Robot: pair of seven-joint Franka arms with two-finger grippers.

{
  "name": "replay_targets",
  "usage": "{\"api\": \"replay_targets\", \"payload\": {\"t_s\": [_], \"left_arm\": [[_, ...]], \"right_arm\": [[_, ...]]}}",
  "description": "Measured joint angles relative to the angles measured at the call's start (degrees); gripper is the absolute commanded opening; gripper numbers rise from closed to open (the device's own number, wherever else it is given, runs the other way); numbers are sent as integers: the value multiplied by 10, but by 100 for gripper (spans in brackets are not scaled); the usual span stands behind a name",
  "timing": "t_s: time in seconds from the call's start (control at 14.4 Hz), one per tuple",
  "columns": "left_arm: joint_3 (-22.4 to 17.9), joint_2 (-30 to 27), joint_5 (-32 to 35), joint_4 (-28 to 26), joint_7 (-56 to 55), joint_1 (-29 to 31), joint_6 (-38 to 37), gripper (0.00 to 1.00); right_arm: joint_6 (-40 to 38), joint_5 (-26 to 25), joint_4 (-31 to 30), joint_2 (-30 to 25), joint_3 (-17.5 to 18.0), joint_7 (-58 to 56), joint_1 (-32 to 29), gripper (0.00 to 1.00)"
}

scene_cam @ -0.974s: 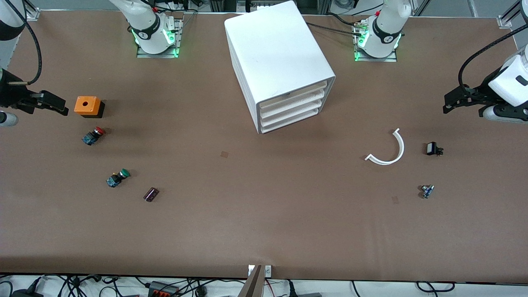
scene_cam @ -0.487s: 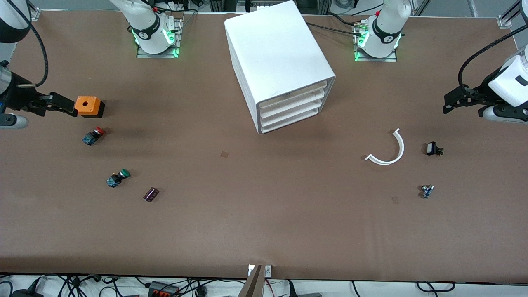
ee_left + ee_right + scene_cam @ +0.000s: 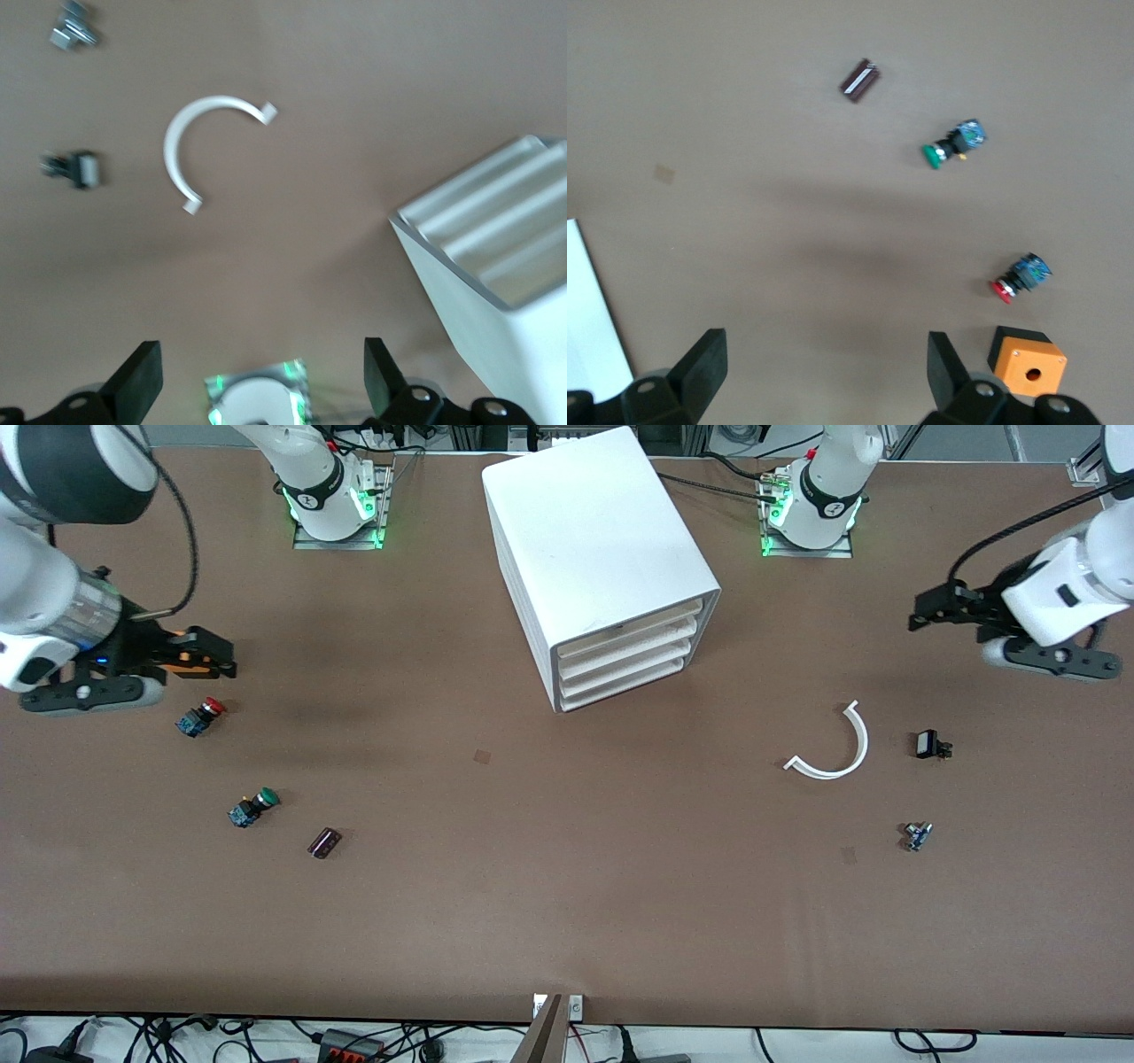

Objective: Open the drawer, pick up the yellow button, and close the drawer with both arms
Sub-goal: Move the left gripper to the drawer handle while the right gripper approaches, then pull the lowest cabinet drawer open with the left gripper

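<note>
The white cabinet (image 3: 598, 540) stands in the middle of the table near the arm bases. Its uppermost drawer (image 3: 633, 628) is shut, like the three below it. The orange-yellow button shows in the right wrist view. My right gripper (image 3: 226, 657) is open and empty in the air over an orange box (image 3: 1028, 361) toward the right arm's end; its fingers (image 3: 704, 363) show spread wide. My left gripper (image 3: 918, 616) is open and empty in the air toward the left arm's end, apart from the cabinet, which also shows in the left wrist view (image 3: 496, 274); its fingers (image 3: 137, 382) are spread wide.
A red-capped button (image 3: 200, 716), a green-capped button (image 3: 252, 807) and a small dark part (image 3: 324, 842) lie toward the right arm's end. A white curved piece (image 3: 837, 748), a black part (image 3: 930, 744) and a small blue-silver part (image 3: 917, 835) lie toward the left arm's end.
My right gripper has moved toward the cabinet and now hangs over the orange box. My left gripper has also moved a little toward the cabinet. The drawers have not moved.
</note>
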State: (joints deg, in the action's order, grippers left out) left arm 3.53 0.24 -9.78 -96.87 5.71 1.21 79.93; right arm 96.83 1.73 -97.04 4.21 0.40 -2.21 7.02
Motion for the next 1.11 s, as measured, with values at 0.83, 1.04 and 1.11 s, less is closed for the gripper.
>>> {"api": "replay_targets", "payload": {"t_s": [0.83,1.04,1.11], "left_arm": [[9,225,-368,-4,182,-42,5,100],[16,247,-411,-34,237,-71,20,100],[23,247,-428,-54,264,-73,27,100]], "right_arm": [[38,32,41,47,1,1,73,100],[38,32,47,51,1,1,74,100],[40,32,48,51,1,1,74,100]]}}
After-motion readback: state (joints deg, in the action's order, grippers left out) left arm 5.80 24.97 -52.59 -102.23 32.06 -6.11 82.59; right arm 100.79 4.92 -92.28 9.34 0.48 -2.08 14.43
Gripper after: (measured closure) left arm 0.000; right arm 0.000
